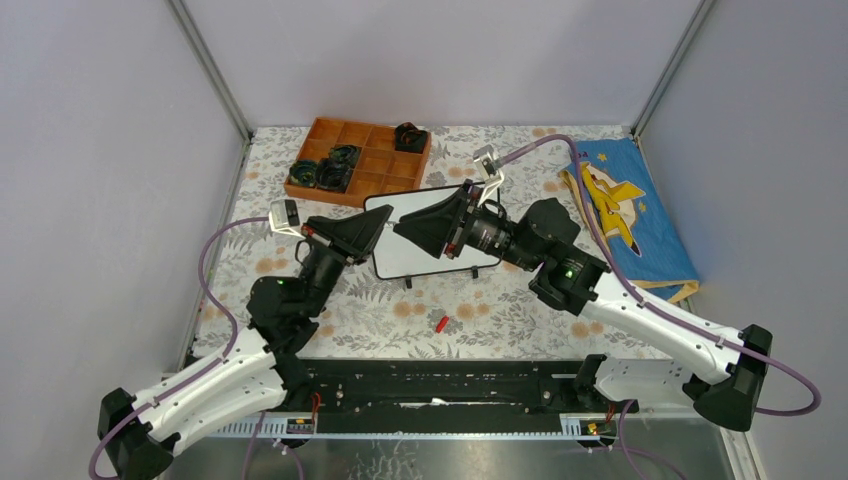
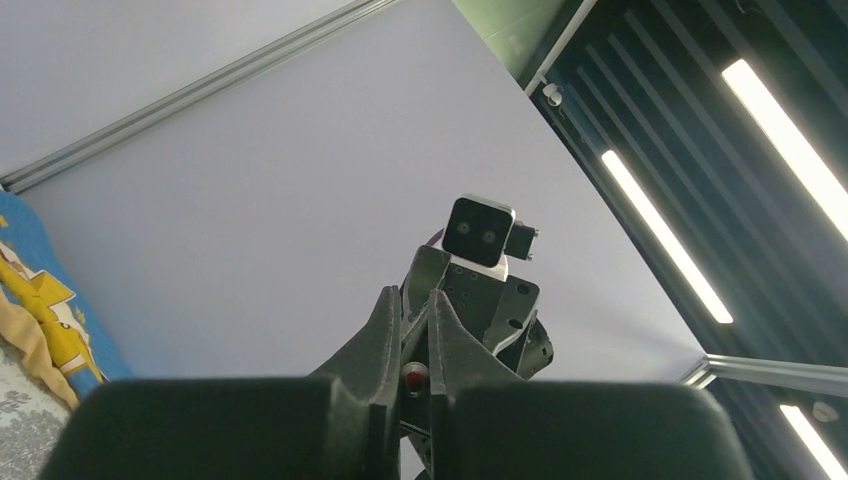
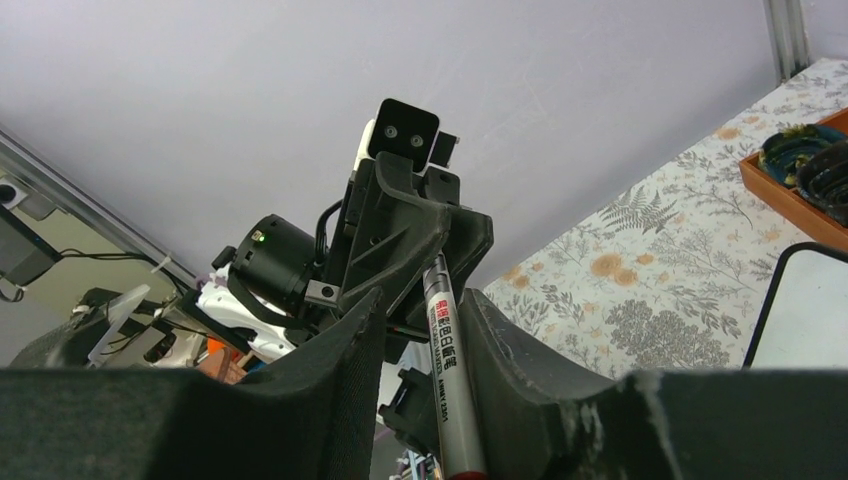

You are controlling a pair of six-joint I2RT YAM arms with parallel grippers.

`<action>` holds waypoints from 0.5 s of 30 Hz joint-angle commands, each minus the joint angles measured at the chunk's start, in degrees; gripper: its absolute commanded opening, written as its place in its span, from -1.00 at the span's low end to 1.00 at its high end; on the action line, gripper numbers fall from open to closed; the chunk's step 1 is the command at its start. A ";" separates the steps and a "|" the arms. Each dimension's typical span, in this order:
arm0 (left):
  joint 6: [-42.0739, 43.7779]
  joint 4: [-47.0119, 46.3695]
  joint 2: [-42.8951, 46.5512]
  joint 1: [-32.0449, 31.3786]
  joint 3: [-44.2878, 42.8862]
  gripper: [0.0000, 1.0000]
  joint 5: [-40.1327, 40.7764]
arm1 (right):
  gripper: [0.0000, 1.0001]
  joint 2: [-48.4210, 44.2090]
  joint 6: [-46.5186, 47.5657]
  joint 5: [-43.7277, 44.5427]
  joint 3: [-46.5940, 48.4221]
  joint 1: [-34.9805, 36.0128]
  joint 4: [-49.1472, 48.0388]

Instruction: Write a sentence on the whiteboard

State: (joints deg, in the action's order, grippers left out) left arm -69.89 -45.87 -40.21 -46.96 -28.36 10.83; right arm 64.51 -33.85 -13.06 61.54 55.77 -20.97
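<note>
The whiteboard [image 1: 412, 262] stands mid-table, and its corner shows in the right wrist view [image 3: 815, 320]. Its visible part is blank. No sentence shows, and much of the board is hidden under the grippers. Both grippers meet tip to tip above its left half. My left gripper [image 1: 386, 219] [image 2: 413, 296] is shut on a grey marker, whose red end [image 2: 413, 378] shows between its fingers. The marker [image 3: 447, 370] runs on between the spread fingers of my right gripper [image 1: 398, 229] [image 3: 424, 300], with a gap on one side.
A small red cap [image 1: 441, 323] lies on the floral tablecloth in front of the board. An orange compartment tray [image 1: 310, 192] holding dark round items stands behind the board. A blue cloth with a yellow figure [image 1: 630, 210] lies at the right wall.
</note>
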 commanded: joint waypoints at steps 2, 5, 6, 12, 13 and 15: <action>2.22 1.09 0.74 -0.23 -1.44 -1.00 1.68 | -0.25 -0.09 -0.17 -0.40 2.49 0.47 -0.65; 2.06 1.13 0.74 -0.24 -1.35 -1.00 1.66 | -0.42 -0.23 -0.32 -0.30 2.11 0.48 -1.40; 1.96 0.99 0.74 -0.24 -1.30 -1.00 1.53 | -0.45 -0.26 -0.46 -0.30 1.95 0.47 -1.81; 1.78 0.78 0.73 -0.24 -1.05 -1.00 1.39 | -0.43 0.00 -0.88 0.16 1.75 0.48 -2.54; 1.73 0.78 0.73 -0.24 -0.96 -1.00 1.34 | -0.42 0.00 -0.94 0.22 1.62 0.45 -2.83; 1.62 0.71 0.74 -0.19 -0.78 -1.00 1.22 | -0.44 0.00 -1.03 0.47 1.29 0.48 -3.67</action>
State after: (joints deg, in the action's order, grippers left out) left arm -69.58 -45.25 -39.83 -47.20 -28.38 10.96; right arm 64.77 -34.15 -12.91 61.60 55.77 -19.99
